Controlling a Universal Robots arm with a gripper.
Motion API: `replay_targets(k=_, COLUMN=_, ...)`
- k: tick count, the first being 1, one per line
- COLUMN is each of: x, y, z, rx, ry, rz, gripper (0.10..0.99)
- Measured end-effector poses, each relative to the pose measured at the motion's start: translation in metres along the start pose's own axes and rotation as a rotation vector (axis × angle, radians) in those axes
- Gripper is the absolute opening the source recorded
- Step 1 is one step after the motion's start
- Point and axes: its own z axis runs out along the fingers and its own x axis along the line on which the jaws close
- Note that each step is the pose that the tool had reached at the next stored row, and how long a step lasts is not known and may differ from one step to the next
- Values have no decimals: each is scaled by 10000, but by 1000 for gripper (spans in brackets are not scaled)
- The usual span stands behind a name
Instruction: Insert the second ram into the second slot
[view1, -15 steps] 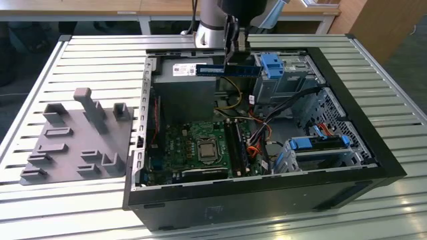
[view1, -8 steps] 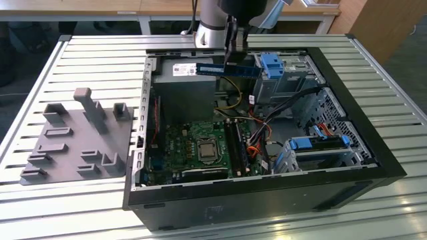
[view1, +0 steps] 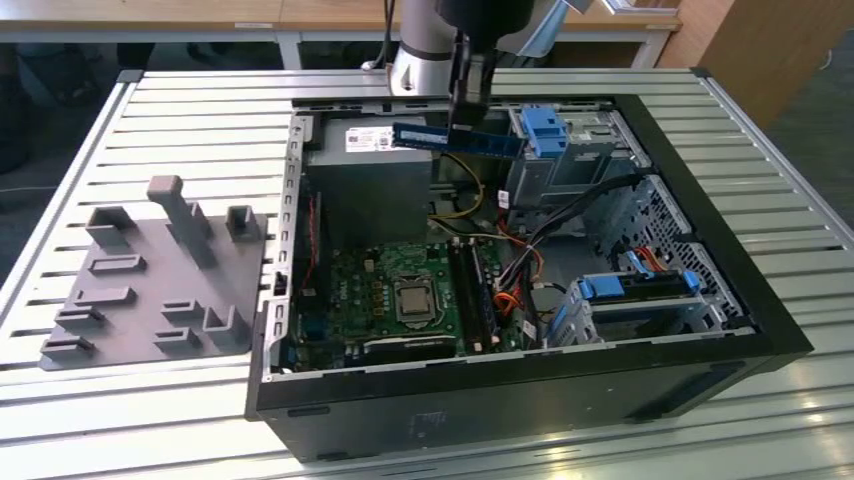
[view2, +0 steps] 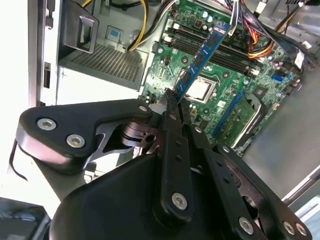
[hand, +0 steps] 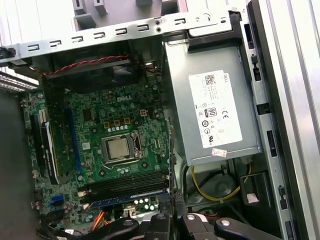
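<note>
I had the gripper (view1: 465, 124) clenched on the ram (view1: 458, 139), pinching its upper edge near the middle from above. In the exterior view the ram hung in the air over the open case (view1: 534, 400). Its long side ran nearly level and dipped a little toward the exterior view's right. It sat above the power supply (view1: 374, 180), with its end near the blue latch (view1: 541, 130) on the drive bay. It touched nothing but the fingers.

The slots (view1: 474, 290) lay on the motherboard (view1: 367, 290) down in the case, well apart from the ram, beside the processor (view1: 412, 300).

In the second wrist view the fingers (view2: 170, 107) met near the middle of the ram (view2: 202, 57). The stick ran out from them over the motherboard (view2: 240, 100), crossing above the processor (view2: 202, 90) and the black slots (view2: 240, 56).

In the first wrist view I saw the labelled power supply (hand: 212, 115) next to the motherboard (hand: 115, 115). Black slots (hand: 125, 181) lay below the processor (hand: 119, 148), and a blue strip (hand: 127, 199) ran along them. I could not tell whether that strip was a seated stick. Yellow cables (hand: 215, 192) looped by the power supply.

A grey tray (view1: 147, 280) sat on the slatted table (view1: 200, 110), at the exterior view's left of the case.
</note>
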Motion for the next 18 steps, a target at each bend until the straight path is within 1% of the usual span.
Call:
replay_targets(k=7, x=0, y=0, z=1, rx=12, ry=-27, rz=723, gripper=137)
replay_targets(k=14, x=0, y=0, z=5, rx=28, ry=-62, rz=1645, gripper=137)
replay_targets(k=18, x=0, y=0, z=10, rx=40, ry=-84, rz=2342, gripper=137)
